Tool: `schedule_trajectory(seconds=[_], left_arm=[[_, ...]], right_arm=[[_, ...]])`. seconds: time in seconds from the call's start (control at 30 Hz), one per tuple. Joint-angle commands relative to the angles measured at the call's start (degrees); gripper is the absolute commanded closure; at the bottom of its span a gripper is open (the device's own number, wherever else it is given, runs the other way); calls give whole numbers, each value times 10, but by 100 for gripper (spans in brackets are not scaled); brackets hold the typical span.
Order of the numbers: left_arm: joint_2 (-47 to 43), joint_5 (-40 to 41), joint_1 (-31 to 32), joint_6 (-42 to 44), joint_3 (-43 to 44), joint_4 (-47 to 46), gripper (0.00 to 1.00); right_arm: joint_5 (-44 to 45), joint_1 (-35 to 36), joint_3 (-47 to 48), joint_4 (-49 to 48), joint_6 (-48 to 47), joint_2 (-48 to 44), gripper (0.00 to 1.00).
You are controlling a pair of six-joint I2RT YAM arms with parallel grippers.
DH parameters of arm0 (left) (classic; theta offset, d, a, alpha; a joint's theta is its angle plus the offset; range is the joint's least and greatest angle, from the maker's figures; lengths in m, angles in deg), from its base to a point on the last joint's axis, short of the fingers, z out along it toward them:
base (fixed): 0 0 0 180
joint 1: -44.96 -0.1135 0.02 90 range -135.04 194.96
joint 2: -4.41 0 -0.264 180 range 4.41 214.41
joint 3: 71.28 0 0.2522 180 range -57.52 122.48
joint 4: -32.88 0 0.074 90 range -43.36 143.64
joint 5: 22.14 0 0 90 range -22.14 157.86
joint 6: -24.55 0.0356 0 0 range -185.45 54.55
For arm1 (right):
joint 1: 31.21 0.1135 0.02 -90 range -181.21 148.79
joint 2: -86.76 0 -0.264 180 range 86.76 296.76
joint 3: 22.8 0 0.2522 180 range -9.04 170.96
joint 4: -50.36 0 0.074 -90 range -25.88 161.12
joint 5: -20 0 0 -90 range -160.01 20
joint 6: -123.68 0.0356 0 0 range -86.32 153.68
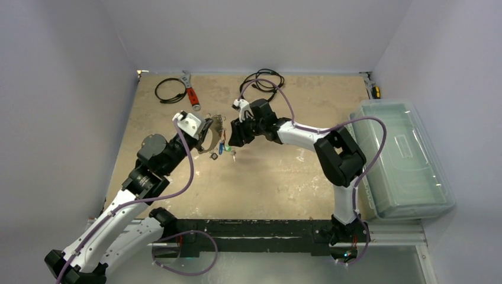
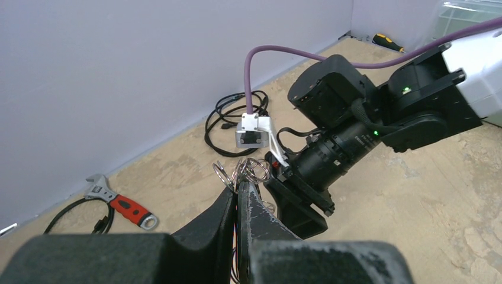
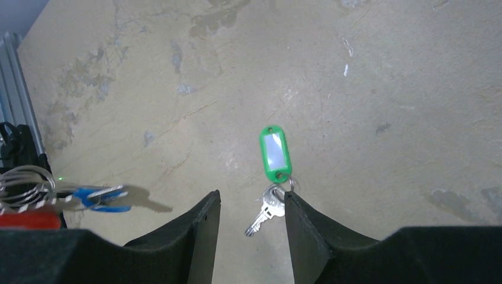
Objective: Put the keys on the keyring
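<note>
My left gripper (image 1: pixel 206 131) (image 2: pixel 240 188) is shut on the keyring (image 1: pixel 211 142), a silvery ring held above the table. Small split rings (image 2: pixel 248 170) bunch just past its fingertips, and a blue-tagged key (image 1: pixel 221 148) (image 3: pixel 97 198) hangs from the bunch. On the table lies a silver key (image 3: pixel 266 214) with a green tag (image 3: pixel 274 152). My right gripper (image 1: pixel 236 141) (image 3: pixel 251 200) is open and hovers just behind that key. The key's head sits close to the right finger (image 3: pixel 299 222), and the left finger stands well apart from it.
A red-handled wrench (image 1: pixel 191 93) (image 2: pixel 127 210) and two black coiled cables (image 1: pixel 170 90) (image 1: pixel 263 80) lie at the back of the table. A clear plastic bin (image 1: pixel 402 157) stands at the right edge. A yellow-handled screwdriver (image 2: pixel 388 41) is in the far right corner.
</note>
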Motion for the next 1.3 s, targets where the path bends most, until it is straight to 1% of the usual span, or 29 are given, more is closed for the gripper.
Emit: schedule_trajectory(seconds=[0.0, 0.17, 0.7, 1.13, 1.2, 1.27], left_arm=[[-7, 6, 3, 4, 2, -42, 100], [-8, 6, 2, 4, 2, -42, 100], [-6, 6, 3, 5, 1, -43, 100], [-5, 6, 3, 5, 1, -43, 100], [-4, 6, 3, 6, 1, -43, 100], [-4, 6, 2, 6, 1, -43, 100]], right_arm=[[-28, 1, 47, -2, 9, 32, 53], [-46, 1, 67, 14, 4, 64, 53], [-27, 0, 60, 14, -3, 85, 52], [-31, -1, 65, 30, -7, 107, 63], [-31, 0, 64, 31, -7, 109, 68], [-31, 0, 66, 33, -8, 108, 75]])
